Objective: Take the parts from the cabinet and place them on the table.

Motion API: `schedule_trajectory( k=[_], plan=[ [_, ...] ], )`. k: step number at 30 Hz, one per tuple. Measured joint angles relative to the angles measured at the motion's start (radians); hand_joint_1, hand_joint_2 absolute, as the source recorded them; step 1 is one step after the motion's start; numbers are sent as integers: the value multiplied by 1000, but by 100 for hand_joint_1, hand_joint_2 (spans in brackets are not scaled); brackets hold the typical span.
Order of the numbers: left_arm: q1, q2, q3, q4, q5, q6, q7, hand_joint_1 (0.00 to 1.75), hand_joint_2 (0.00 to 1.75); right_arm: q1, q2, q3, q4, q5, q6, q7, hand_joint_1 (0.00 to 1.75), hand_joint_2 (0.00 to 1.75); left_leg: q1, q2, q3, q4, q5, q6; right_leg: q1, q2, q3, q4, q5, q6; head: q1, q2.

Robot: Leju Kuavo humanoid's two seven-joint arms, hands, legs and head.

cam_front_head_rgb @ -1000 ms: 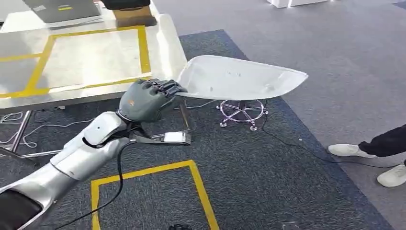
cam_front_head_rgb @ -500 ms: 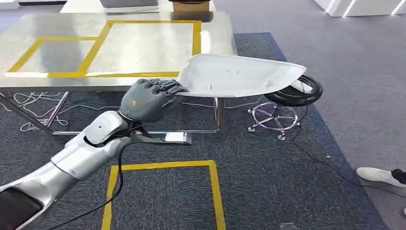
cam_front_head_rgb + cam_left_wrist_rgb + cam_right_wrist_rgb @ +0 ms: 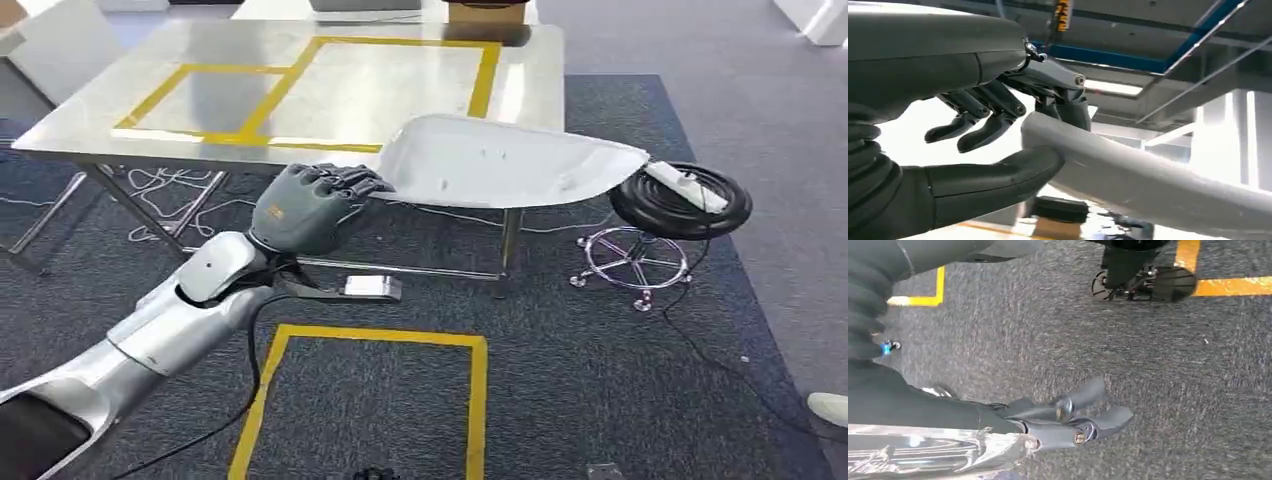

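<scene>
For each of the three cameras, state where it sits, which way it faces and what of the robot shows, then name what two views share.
Head view: high on the body, facing forward and down at the table and carpet; the silver left arm shows, its left hand holding the white part.
Left wrist view: behind the left hand, facing up toward the ceiling; thumb and fingers pinch the white part.
Right wrist view: behind the hanging right hand, facing down at the carpet.
Shared: head and left wrist views both show the left hand holding the white part.

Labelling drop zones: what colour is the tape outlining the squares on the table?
Yellow. The tape outlines squares on the silvery table, clearest in the head view.
</scene>
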State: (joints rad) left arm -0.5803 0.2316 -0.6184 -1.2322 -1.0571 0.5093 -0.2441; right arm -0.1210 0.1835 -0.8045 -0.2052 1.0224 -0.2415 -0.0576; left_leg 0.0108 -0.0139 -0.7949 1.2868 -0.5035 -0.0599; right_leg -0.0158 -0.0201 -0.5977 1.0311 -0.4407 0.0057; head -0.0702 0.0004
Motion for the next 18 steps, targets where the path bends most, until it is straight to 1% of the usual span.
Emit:
schedule_trajectory(
  k=[1,2,3,4,5,6,7,8,9,10,11,12,13,14,15,16,17,18],
  plan=[
    [1,0,0,0,1,0,0,175,175,-1,0,0,0,0,0,0,0,175,0,1,17,-31,26,2,1,-13,0,0,-1,0,0,0],
    [0,0,0,0,2,0,0,175,175,-2,0,0,0,0,0,0,0,175,-1,4,56,-101,66,5,2,-26,2,0,-2,2,0,0],
    [-1,0,0,0,10,-3,0,175,175,-3,0,0,0,0,0,0,0,175,-2,18,112,-197,106,8,2,-35,5,0,-4,6,0,0],
    [-2,0,1,0,19,-6,0,175,175,-4,0,0,0,-3,0,-1,0,175,-5,55,160,-269,123,13,6,-41,8,0,-7,10,0,0],
    [-5,-2,0,0,27,-9,0,175,175,-6,0,0,0,-8,0,-3,0,175,-13,64,171,-298,110,18,15,-49,4,5,-13,17,-3,0],
    [-3,-5,1,0,34,-11,-1,175,175,-6,0,0,0,-8,0,-4,0,175,-11,56,168,-296,114,26,15,-54,8,0,-11,20,2,0],
    [-1,-5,1,0,40,-15,-3,175,175,-6,0,0,0,-9,0,-4,0,175,-13,51,168,-296,112,30,15,-59,12,-4,-11,24,2,0],
    [1,-3,2,0,47,-19,-3,175,175,-6,0,0,0,-19,2,-9,0,175,-15,45,167,-297,112,36,13,-65,16,-8,-9,29,3,0],
    [2,-2,4,0,54,-22,-5,175,175,-6,0,0,0,-25,5,-15,0,175,-11,40,170,-304,116,44,13,-71,18,-8,-13,35,1,0],
    [1,-3,4,0,61,-24,-8,175,175,-6,0,0,0,-26,4,-18,0,175,-6,36,173,-306,118,48,10,-44,9,9,-28,41,3,0],
    [-1,-4,5,0,66,-28,-9,175,175,-6,0,0,0,-26,4,-20,0,175,-5,34,173,-306,117,54,9,-12,-13,58,-60,43,5,0],
    [1,-8,5,0,76,-36,-11,175,175,-5,0,0,0,-26,4,-21,0,175,-4,29,173,-306,117,56,9,5,-48,136,-99,44,10,0],
    [3,-10,4,0,81,-38,-13,175,175,-3,0,0,0,-26,4,-21,0,175,-4,24,172,-306,116,57,9,14,-93,226,-136,46,11,0],
    [7,-12,4,1,85,-41,-15,175,175,0,0,-1,0,-26,4,-21,0,175,-5,19,173,-305,115,58,10,17,-131,297,-158,47,10,0],
    [8,-13,4,2,86,-45,-15,175,175,3,0,-1,0,-26,4,-21,0,175,-5,14,173,-305,115,58,10,18,-148,318,-151,48,10,0],
    [8,-14,4,2,87,-50,-15,175,175,3,0,-1,0,-26,4,-21,0,175,-5,10,173,-305,115,58,9,18,-140,288,-121,48,10,0],
    [8,-14,4,3,87,-52,-17,175,175,2,0,0,0,-26,4,-21,0,175,-3,6,174,-304,114,57,8,17,-110,218,-76,47,10,0],
    [8,-15,4,3,87,-52,-18,175,175,1,0,0,0,-26,4,-21,0,175,0,1,176,-302,113,53,6,18,-65,119,-25,47,10,0]
  ],
)
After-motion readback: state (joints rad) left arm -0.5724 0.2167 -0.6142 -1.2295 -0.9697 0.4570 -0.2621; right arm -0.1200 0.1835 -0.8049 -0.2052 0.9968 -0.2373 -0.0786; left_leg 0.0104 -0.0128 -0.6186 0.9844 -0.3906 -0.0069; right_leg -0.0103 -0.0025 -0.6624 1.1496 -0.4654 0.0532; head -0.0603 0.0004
